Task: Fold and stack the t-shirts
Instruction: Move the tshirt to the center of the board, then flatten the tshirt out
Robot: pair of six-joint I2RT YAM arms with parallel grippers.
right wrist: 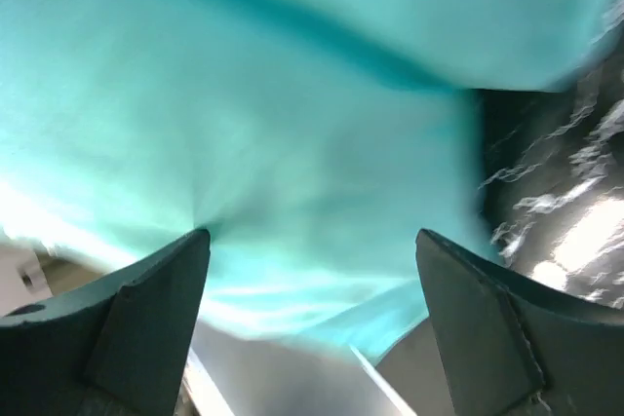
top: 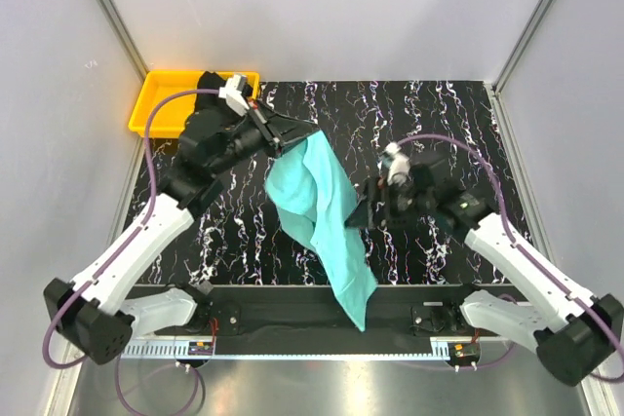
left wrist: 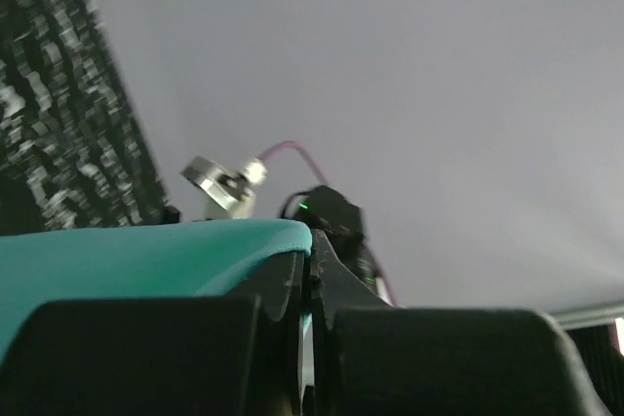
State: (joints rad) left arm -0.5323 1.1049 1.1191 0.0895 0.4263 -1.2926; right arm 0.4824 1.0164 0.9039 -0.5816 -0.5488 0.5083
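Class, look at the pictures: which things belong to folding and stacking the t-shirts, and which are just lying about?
For the job:
- teal t-shirt, hanging from the shut left gripper
- black t-shirt, bunched in the tray
- right gripper, open beside the teal t-shirt

Lying about:
- yellow tray
- marbled black table

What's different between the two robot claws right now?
The left claw is pinched shut on the top edge of the teal shirt, holding it up; the right claw is spread wide and grips nothing. The left claw meets the shirt at its upper corner, while the right claw faces its middle from the other side. Both point at the same shirt.
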